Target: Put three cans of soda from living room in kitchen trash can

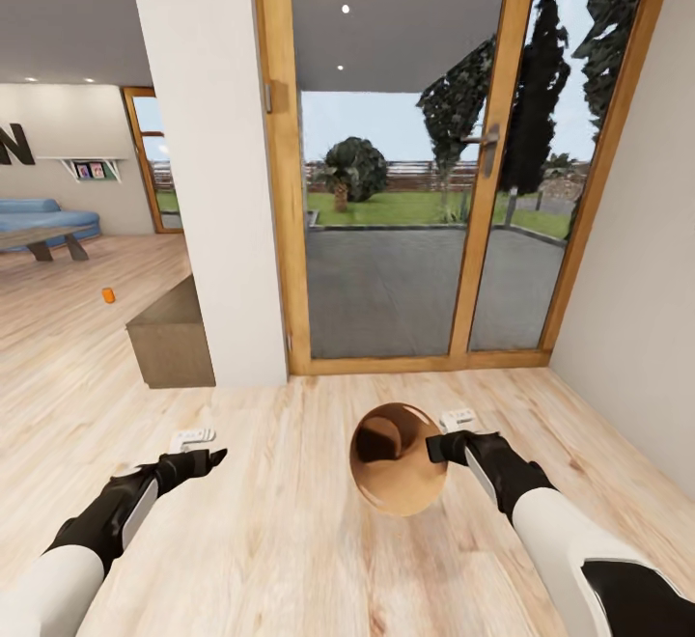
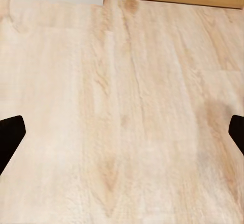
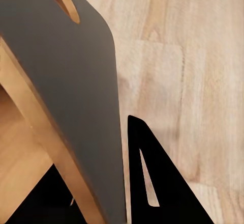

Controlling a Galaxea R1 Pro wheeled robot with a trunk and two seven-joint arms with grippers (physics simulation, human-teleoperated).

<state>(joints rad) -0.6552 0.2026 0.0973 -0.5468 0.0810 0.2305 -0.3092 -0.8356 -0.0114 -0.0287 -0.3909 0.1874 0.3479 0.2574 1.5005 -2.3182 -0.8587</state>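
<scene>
My right gripper [image 1: 444, 436] is shut on the rim of the tash can [image 1: 396, 473], a round bin held tilted above the floor so its tan-brown inside faces the head camera. In the right wrist view its grey outer wall [image 3: 66, 76] stands between the two fingers [image 3: 152, 183], with the oval handle hole near the rim. One bright orange can of soda [image 1: 108, 295] stands on the pale wood floor far off to the left, toward the living room. My left gripper [image 1: 205, 446] hangs open and empty over bare floor, its fingertips [image 2: 10, 137] wide apart.
A white pillar [image 1: 212, 154] and a low brown cabinet [image 1: 172, 333] stand ahead on the left. Wood-framed glass patio doors [image 1: 405, 232] fill the wall ahead, with a plain wall [image 1: 637, 261] at right. A blue sofa [image 1: 39, 217], coffee table [image 1: 43, 241] and dark letter N [image 1: 14, 147] lie far left.
</scene>
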